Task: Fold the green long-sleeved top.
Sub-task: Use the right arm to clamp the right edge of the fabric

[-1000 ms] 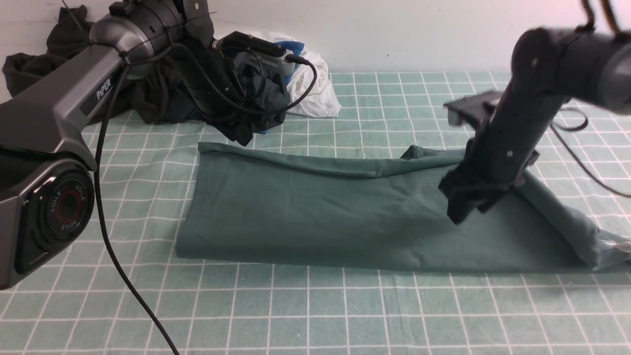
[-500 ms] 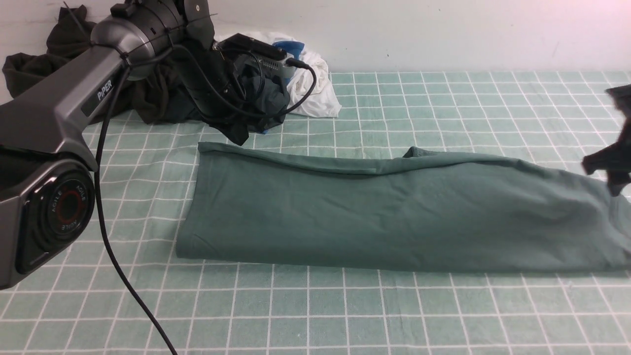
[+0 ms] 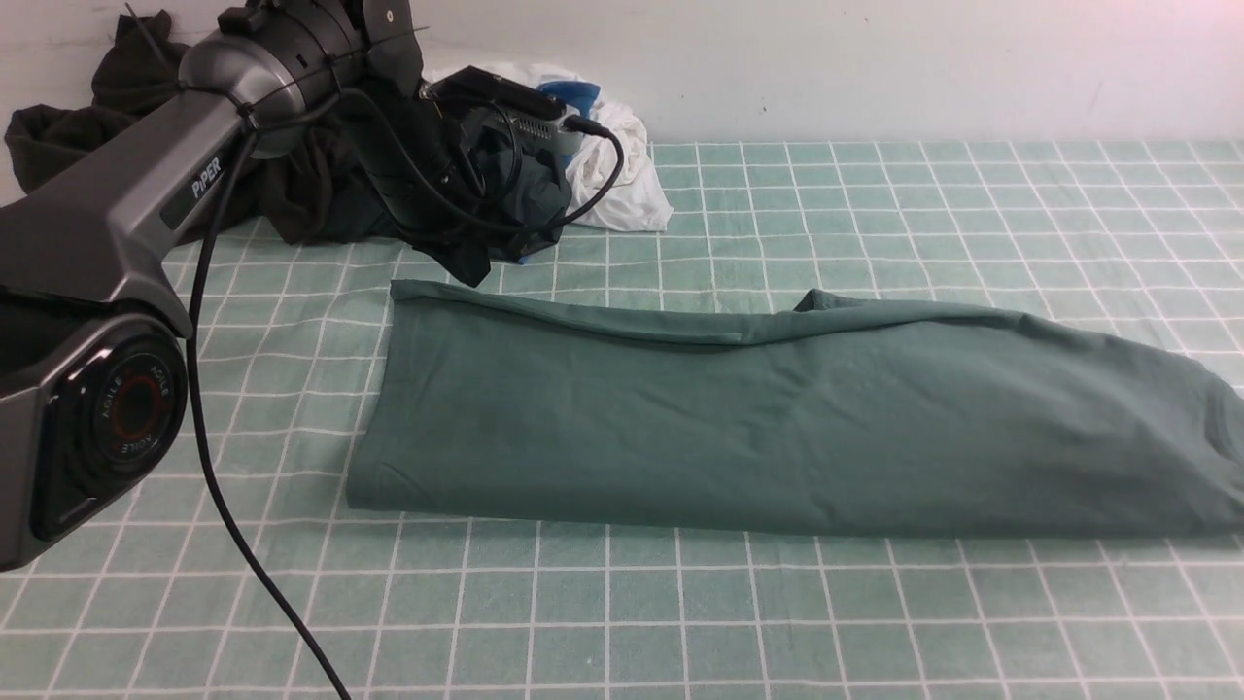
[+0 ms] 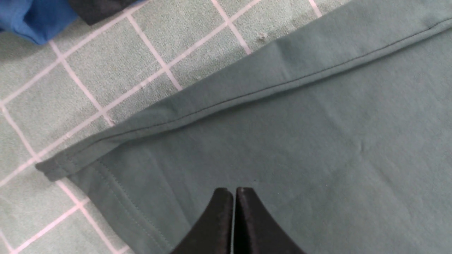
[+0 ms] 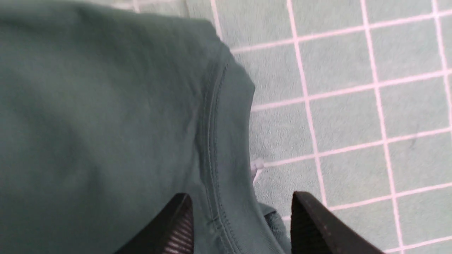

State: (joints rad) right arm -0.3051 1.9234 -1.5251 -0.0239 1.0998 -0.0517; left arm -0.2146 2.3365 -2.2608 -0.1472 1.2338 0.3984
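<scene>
Change noted: a second ago your right arm stood over the right part of the front view, with the cloth there bunched up beside it. It has since swung off the right edge and is gone from that view. The green long-sleeved top [image 3: 777,418] now lies flat as one long band across the middle of the frame, its right end smoothed down. Over the same second your left gripper [image 4: 233,192] has closed.

Reading: one lengthwise fold looks set down and released. My judgement is that the band still needs folding end to end.

Position, left side: in the left wrist view the left gripper has its jaws pressed together with nothing between them. It sits over the top's body just inside the hemmed corner [image 4: 49,169]. You cannot tell from here whether the tips touch the fabric.

Position, right side: in the right wrist view the right gripper [image 5: 242,197] stands with jaws apart, empty. It straddles the stitched seam [image 5: 212,134] at the top's edge, one finger over the fabric and the other over the checked cloth [image 5: 353,106] on the desk. Contact unclear; the view is a little blurred.

The pile of dark garments [image 3: 292,194] in the upper left lies clear of the top.
</scene>
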